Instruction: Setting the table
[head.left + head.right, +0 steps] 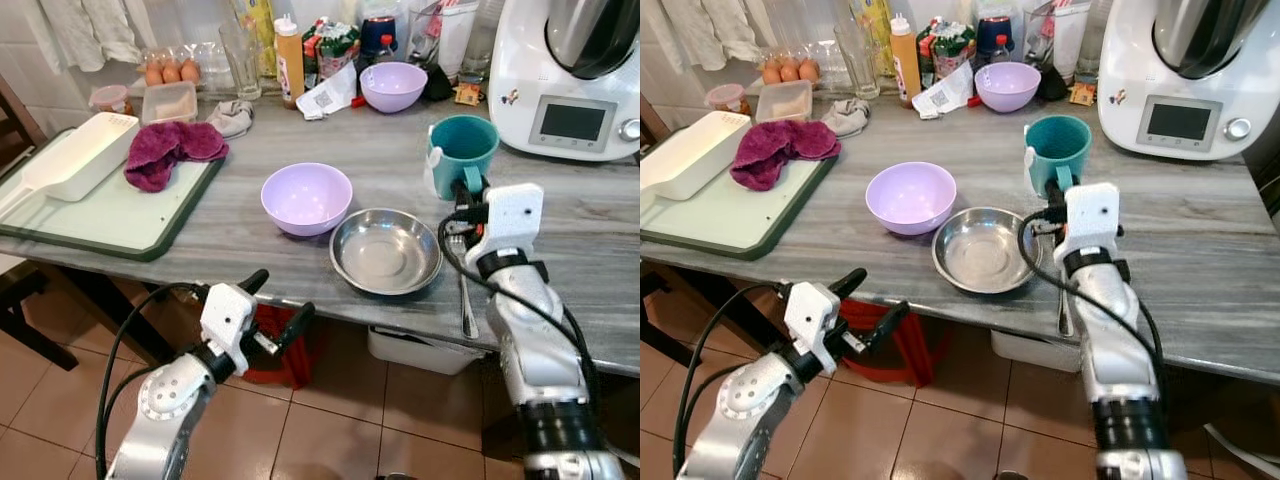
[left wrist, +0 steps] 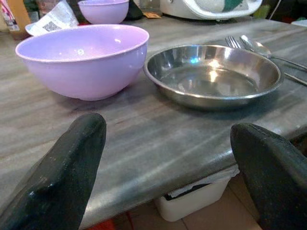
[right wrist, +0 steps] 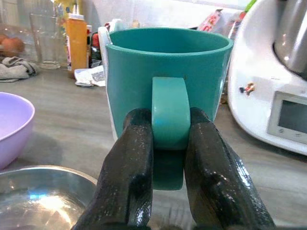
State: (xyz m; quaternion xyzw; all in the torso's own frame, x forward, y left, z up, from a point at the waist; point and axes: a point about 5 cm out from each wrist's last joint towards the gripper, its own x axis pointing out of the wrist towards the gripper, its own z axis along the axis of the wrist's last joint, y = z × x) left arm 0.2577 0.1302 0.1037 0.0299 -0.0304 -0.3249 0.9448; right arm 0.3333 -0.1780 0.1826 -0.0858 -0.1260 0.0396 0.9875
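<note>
Grey wood-grain table [image 1: 250, 140], cluttered along the far edge. Landmark: shallow round stainless-steel dish [image 1: 386, 250] near the front edge.

Right gripper [image 3: 165, 132] is clamped on the handle of the teal plastic mug [image 1: 464, 152], one black finger on each side of the handle loop. The mug is held upright above the table, just behind and to the right of the steel dish.

Left gripper [image 1: 275, 305] hovers at the table's front edge, left of the steel dish, fingers [image 2: 62, 177] spread wide with nothing between them.

Lilac plastic bowl [image 1: 306, 198] sits just left of the steel dish, nearly touching it. Metal fork and spoon [image 2: 249, 45] lie side by side just right of the dish. A second lilac bowl [image 1: 392, 86] is well behind the dish. White kitchen machine with a display [image 1: 572, 85] stands far right of the dish. Green tray [image 1: 105, 215] with a crumpled magenta cloth [image 1: 170, 150] lies well to the left.
</note>
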